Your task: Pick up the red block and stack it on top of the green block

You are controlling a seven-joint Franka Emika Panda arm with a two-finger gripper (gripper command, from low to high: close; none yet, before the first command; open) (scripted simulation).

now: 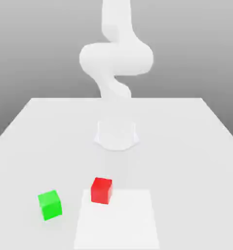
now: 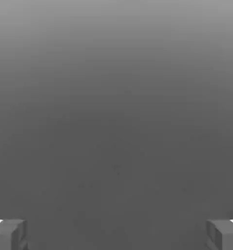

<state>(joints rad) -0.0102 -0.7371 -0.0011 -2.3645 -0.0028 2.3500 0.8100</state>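
Our claw [image 2: 116, 234] is released: in the hand view its 2 grey fingertips [image 2: 9, 234] stand far apart with only plain grey between them, so it grips nothing. The small red cube [image 1: 101, 190] sits on the white tabletop [image 1: 186, 146], well apart from the claw and, we judge, far below it. The glossy green cube [image 1: 50, 204] rests near the red one, toward the exterior view's left. We judge that the coming move turns on bringing the claw down over the red cube, which has no long axis to match.
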